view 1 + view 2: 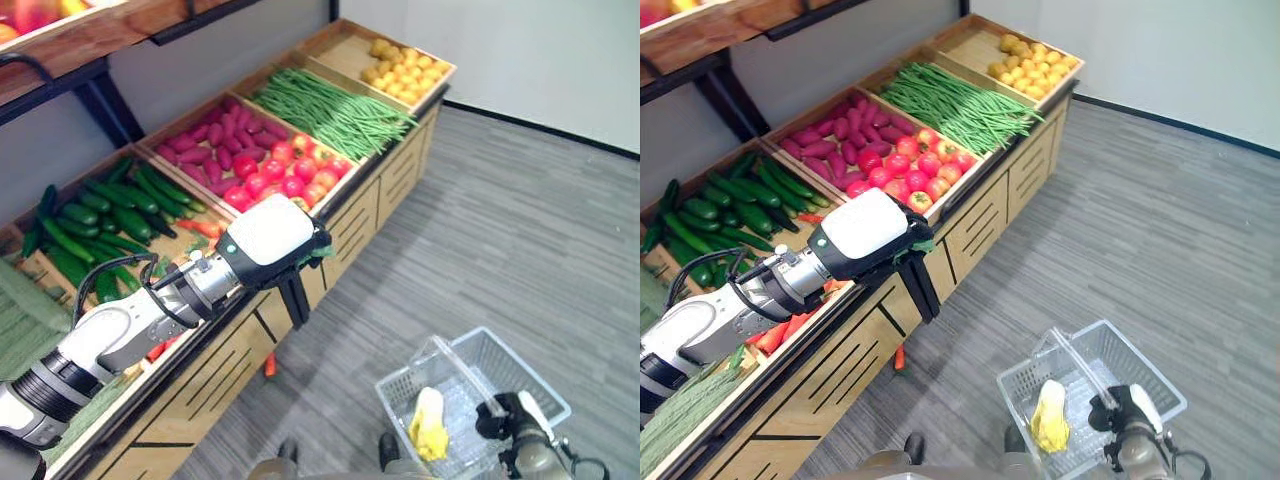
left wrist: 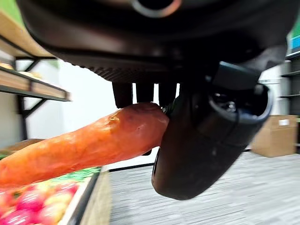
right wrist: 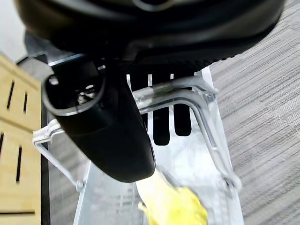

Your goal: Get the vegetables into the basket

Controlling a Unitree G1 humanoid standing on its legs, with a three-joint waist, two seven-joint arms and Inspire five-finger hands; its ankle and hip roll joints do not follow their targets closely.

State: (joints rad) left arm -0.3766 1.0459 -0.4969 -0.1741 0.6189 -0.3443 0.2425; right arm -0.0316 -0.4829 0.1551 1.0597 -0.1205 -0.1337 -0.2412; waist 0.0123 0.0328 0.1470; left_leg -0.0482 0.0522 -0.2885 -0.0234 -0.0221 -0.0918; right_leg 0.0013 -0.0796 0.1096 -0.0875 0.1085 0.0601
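Across the upper left of the left eye view runs a wooden produce stand [image 1: 300, 290] with slanted bins: cucumbers [image 1: 100, 215] at the left, purple sweet potatoes [image 1: 215, 140] and tomatoes [image 1: 285, 175] in the middle bin, green beans [image 1: 335, 110] next, and yellow fruit [image 1: 400, 65] at the upper right. No writing can be read on any of it.

At the lower right of that view a grey plastic basket [image 1: 520, 375] hangs above the grey floor, a yellow vegetable [image 1: 428, 425] lying inside it. The right hand [image 3: 105, 126] has its fingers curled round the basket's handle [image 3: 187, 96].

Over the stand's front edge, at the middle of the frame, the left hand [image 1: 290, 255] grasps a carrot [image 2: 79, 147]. In the left wrist view its thick end sits between thumb and fingers [image 2: 145, 93], and its long axis runs toward the lower left of that frame, tapering that way.

On the floor below the stand lies a small orange piece [image 1: 270, 365], possibly another carrot.
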